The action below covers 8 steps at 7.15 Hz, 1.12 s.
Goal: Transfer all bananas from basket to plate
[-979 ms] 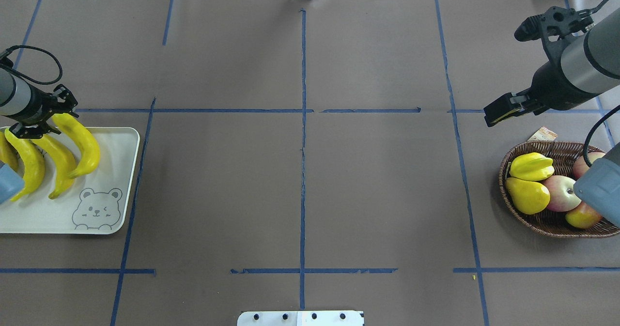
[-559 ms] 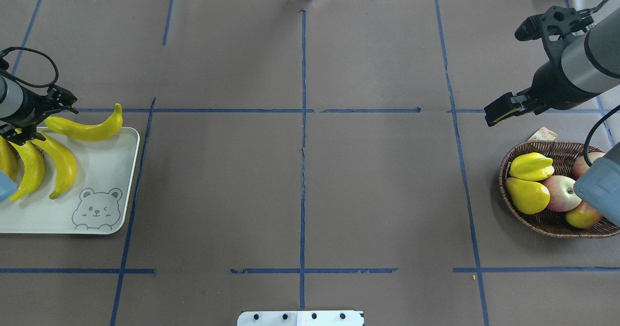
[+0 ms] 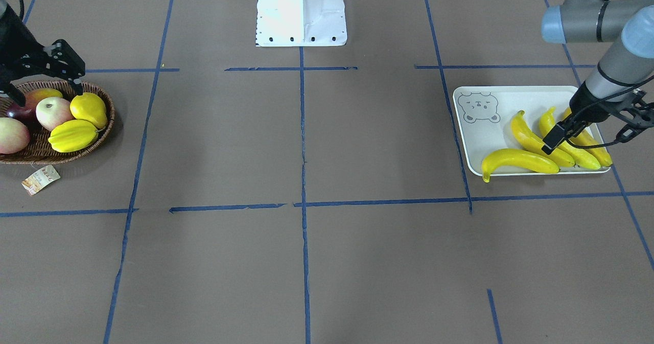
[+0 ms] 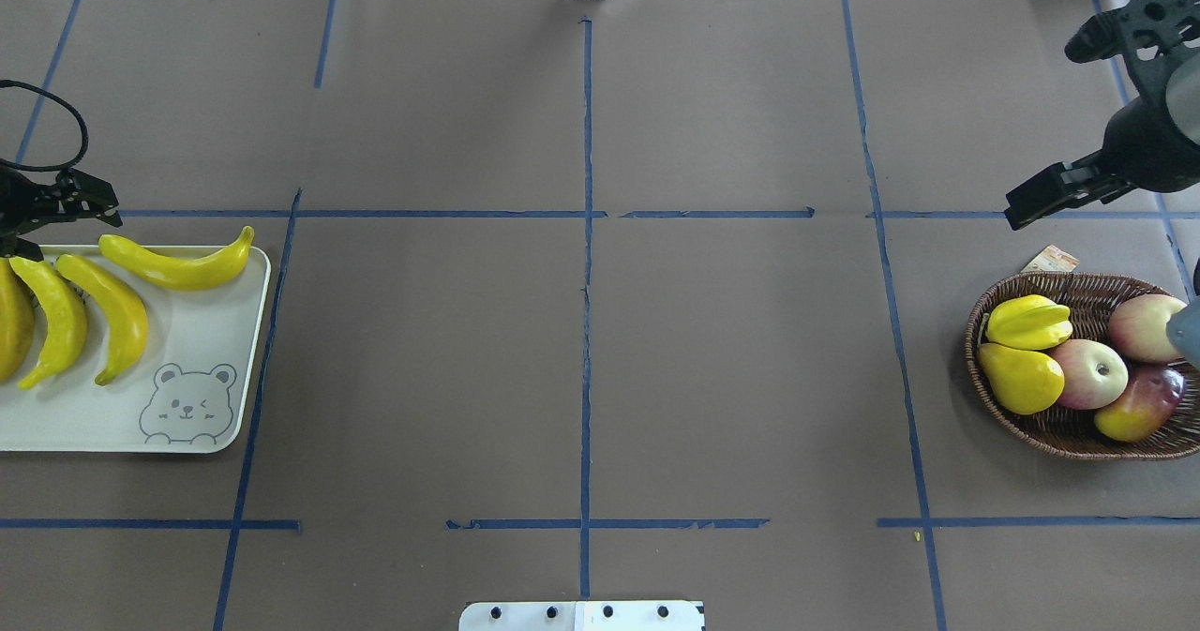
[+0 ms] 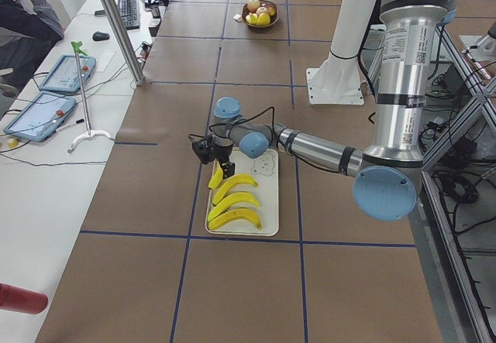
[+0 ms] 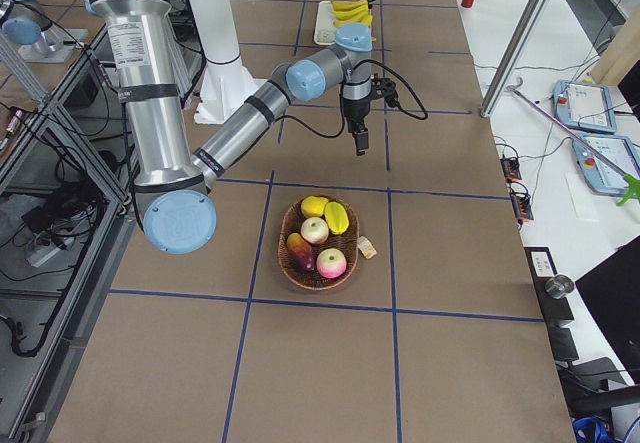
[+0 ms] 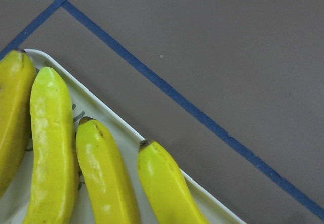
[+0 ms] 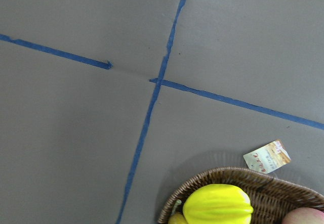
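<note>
**Backing off the plate without stirring the last banana**

Front-facing view: all four bananas (image 3: 557, 139) lie on the plate (image 3: 490, 129), right of frame. The crosswise banana (image 3: 518, 161) lies along the plate's lower rim, and its tip pokes past the corner. My left tool (image 3: 582, 129) hangs over the other three with its fingers apart, gripping nothing. At the left edge, my right tool (image 3: 48, 73) sits over the basket (image 3: 107, 127). As far as I can make out, its fingers are apart too and it is empty.

Overhead view: the basket at right holds a starfruit (image 4: 1028, 322) and apples (image 4: 1092, 373), but no banana. I judge the moving done, so what's left is a clean retreat.

Left side view: my left tool hangs well above the banana ends. I should rise straight up before swinging away, because a low sideways sweep could clip the crosswise banana and tip it off the rim.

Right side view: my right tool hangs clear of the worktop (image 6: 330, 353), apart from the basket. It can simply keep out of the way.

Left wrist view: four banana ends fill the lower left. The rightmost lies right at the rim, so it has little margin.

Right wrist view: only wicker, the starfruit, the paper tag (image 8: 267, 156) and bits of other fruit show along the bottom.
</note>
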Available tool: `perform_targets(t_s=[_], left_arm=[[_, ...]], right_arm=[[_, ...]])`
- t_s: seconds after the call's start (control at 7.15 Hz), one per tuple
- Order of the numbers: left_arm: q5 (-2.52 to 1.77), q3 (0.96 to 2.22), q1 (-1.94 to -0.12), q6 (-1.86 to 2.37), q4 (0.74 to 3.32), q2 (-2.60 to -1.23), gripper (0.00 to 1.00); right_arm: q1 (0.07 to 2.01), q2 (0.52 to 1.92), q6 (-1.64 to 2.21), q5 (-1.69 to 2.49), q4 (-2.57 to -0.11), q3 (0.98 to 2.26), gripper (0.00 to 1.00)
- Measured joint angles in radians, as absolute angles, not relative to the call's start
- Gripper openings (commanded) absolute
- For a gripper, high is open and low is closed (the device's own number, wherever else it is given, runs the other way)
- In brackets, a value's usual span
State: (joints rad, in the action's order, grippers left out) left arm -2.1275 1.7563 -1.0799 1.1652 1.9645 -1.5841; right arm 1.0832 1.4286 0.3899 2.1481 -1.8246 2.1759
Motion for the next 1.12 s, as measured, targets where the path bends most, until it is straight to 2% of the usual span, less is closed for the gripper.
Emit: perform_targets(t_s=[0.42,0.84,1.12], left_arm=[[-2.228,1.735,-1.226,0.675,1.937,-1.544,1.0],[-2.232,1.726,-1.397,0.137,1.725,-1.545,1.0],[-2.232,1.722,-1.481,-0.128,1.599,-1.542,1.0]], right_arm=[[1.291,1.554,0.036,2.258,-1.822,2.114,1.0],[1.517,1.678,-0.36,2.349,-1.816,1.979,0.99],[1.601,1.716,-0.426,2.361,-1.813,1.897,0.97]])
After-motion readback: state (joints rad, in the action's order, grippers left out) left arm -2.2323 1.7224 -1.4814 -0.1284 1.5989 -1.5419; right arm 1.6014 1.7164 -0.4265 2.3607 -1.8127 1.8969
